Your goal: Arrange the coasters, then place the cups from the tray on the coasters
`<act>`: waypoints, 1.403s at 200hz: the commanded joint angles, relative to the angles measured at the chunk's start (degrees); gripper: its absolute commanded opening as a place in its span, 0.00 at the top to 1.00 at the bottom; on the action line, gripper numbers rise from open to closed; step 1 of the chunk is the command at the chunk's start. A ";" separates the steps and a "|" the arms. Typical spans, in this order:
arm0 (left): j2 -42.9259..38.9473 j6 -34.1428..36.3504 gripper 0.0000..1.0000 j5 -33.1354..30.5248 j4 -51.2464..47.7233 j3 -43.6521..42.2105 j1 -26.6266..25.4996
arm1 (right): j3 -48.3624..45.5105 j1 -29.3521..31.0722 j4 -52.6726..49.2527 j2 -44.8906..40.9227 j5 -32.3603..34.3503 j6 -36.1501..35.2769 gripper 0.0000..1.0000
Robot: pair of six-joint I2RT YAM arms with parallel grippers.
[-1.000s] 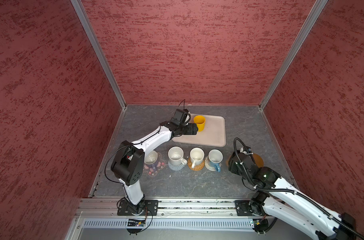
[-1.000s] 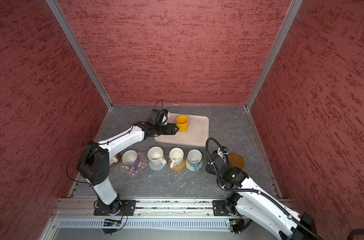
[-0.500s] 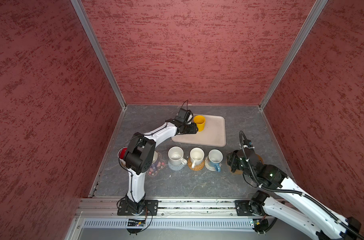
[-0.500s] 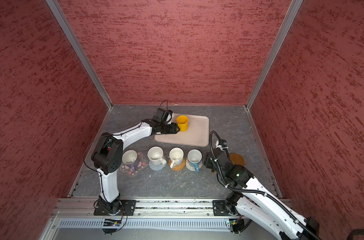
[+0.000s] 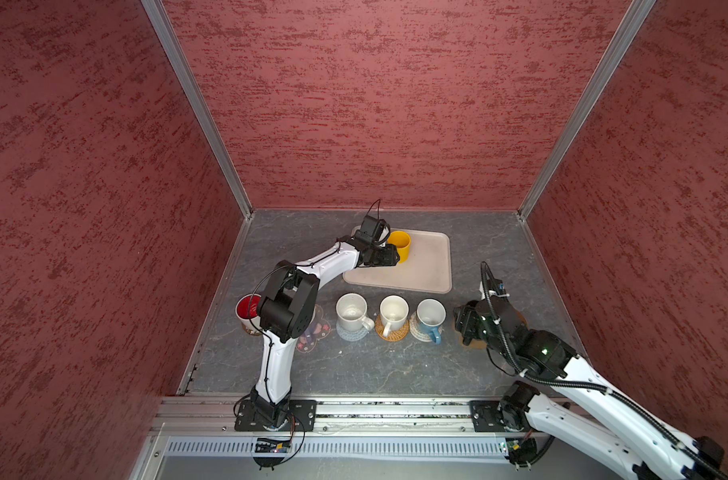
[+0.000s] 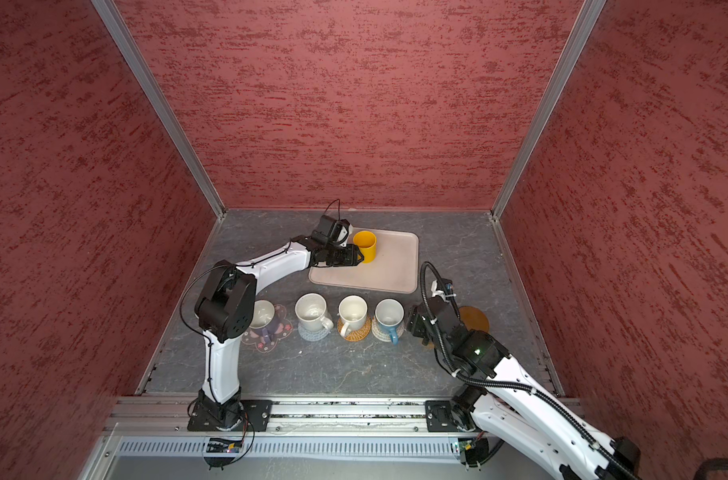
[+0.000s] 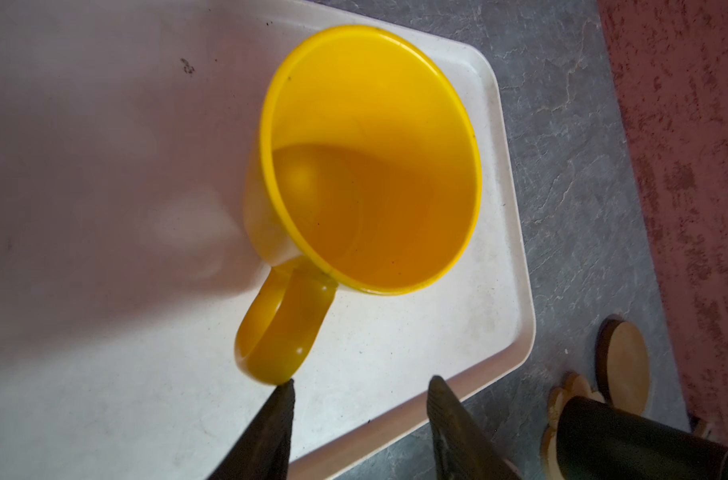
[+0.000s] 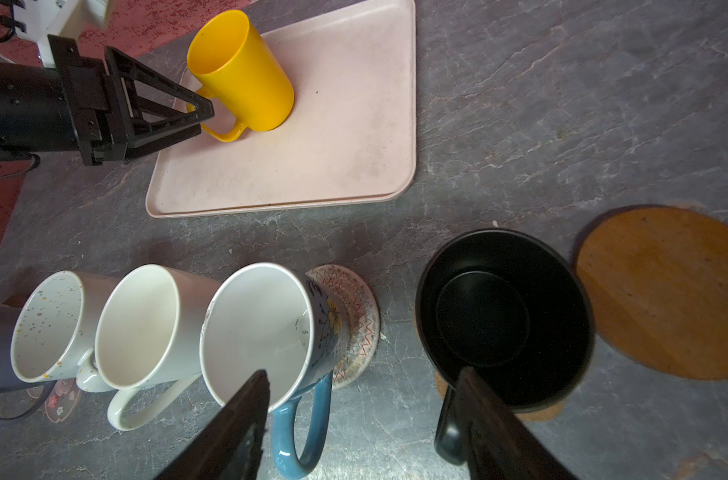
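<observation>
The yellow cup (image 5: 399,243) (image 7: 375,166) stands upright on the tray (image 5: 431,266), alone there. My left gripper (image 7: 360,386) (image 6: 360,259) is open beside its handle, and one fingertip touches the handle's outer curve. My right gripper (image 8: 362,399) (image 5: 462,328) hangs open over the black cup (image 8: 503,316), which sits on a brown coaster (image 8: 537,411). A light blue cup (image 8: 262,332), a white cup (image 5: 393,309) and a speckled cup (image 5: 351,309) stand on woven coasters. A cup with a red inside (image 5: 248,309) stands at the far left.
A bare wooden disc (image 8: 665,291) (image 6: 474,319) lies right of the black cup. A pink flower coaster (image 6: 271,332) carries another cup (image 6: 262,313), partly behind the left arm's elbow. Red walls close in on three sides, and a metal rail (image 5: 395,409) runs along the front.
The left gripper has closed in on the yellow cup's handle and its jaws have narrowed; the left elbow swung inward. The right gripper shifted slightly over the black cup.
</observation>
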 commanded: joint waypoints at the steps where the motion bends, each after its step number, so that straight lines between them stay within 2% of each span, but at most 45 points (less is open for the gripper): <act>1: -2.34 2.34 0.42 -2.88 -0.30 -0.05 0.68 | 1.13 0.14 0.70 -0.78 0.11 -0.92 0.28; 37: -3.79 5.26 0.26 -0.25 1.71 -2.24 2.77 | 1.04 0.14 1.41 -1.11 -0.56 -1.76 0.27; 83: -5.34 8.72 0.19 -0.54 3.23 -3.54 3.02 | 0.75 0.14 1.67 -1.13 -0.68 -1.91 0.27; 150: -0.19 12.99 0.23 4.94 4.73 0.20 3.31 | 0.45 0.15 1.59 -1.81 -0.96 -2.44 0.27; 180: 1.27 11.98 0.28 6.45 5.06 1.77 2.67 | 0.38 0.14 1.55 -1.88 -0.62 -2.07 0.27; 252: 2.39 9.30 0.29 5.10 5.99 2.17 -2.90 | 0.31 0.14 2.53 -0.54 -1.01 -2.08 0.27; 280: 3.33 6.94 0.29 6.49 7.03 3.46 -4.33 | 0.66 0.14 2.90 0.00 -1.09 -2.28 0.27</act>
